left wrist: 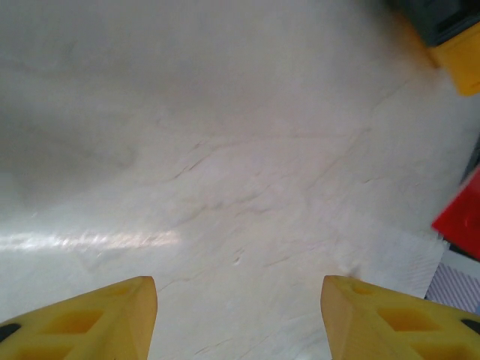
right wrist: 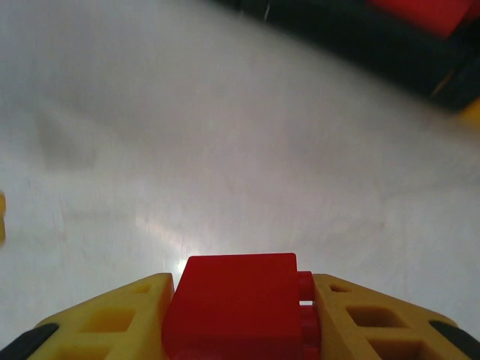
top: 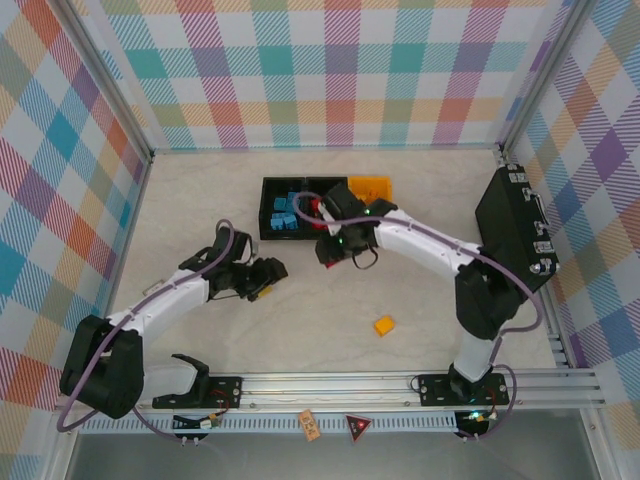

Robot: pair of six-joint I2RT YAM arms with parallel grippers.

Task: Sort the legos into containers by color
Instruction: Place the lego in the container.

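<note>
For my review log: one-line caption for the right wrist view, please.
Right gripper shut on a red lego over the pale table, a black bin at the top edge.

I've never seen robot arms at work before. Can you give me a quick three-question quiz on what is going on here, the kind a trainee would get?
1. True or false: the right gripper is shut on a red brick.
2. What colour is the loose brick lying on the table in front of the arms? A) blue B) yellow-orange C) green
3. Fill in the gap: the bricks inside the leftmost black bin are all ____.

Key: 1 true; 2 B; 3 blue.
</note>
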